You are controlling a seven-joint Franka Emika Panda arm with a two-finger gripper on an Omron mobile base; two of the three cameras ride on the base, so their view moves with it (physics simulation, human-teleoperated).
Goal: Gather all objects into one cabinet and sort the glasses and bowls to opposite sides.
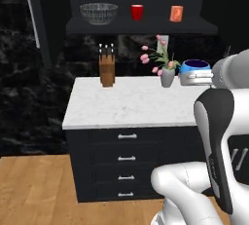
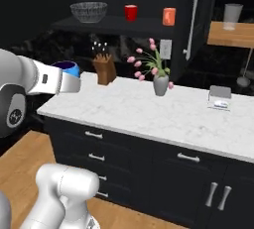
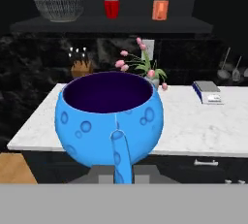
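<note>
**Blue cup held in air, rest of tableware on shelves**

Gripper (image 3: 117, 169) closed on blue cup (image 3: 110, 116), clamped at the handle side; handle runs down toward the fingers in hand view. Cup upright, dark inside, bubble pattern on outer wall. In left base view the cup (image 1: 195, 71) sits at end of the arm, above the right part of the counter (image 1: 131, 104), just right of the vase. Right base view: cup (image 2: 66, 68) at the tip of the forearm, over the counter's left end (image 2: 149, 114), left of the knife block.

Cabinet (image 1: 141, 24) open-fronted, black, above counter. On its shelf, left to right: mesh bowl (image 1: 98, 12), red cup (image 1: 137, 11), orange cup (image 1: 176, 13). All three well apart. Red cup upright; orange cup upright too.

Counter items: knife block (image 1: 107, 68) toward back left, vase w/ pink flowers (image 1: 167, 75) near back, right of block. Small flat device (image 2: 219, 98) toward right end. Drawers (image 1: 126, 158) below counter, wood floor (image 1: 34, 190) beneath.
</note>
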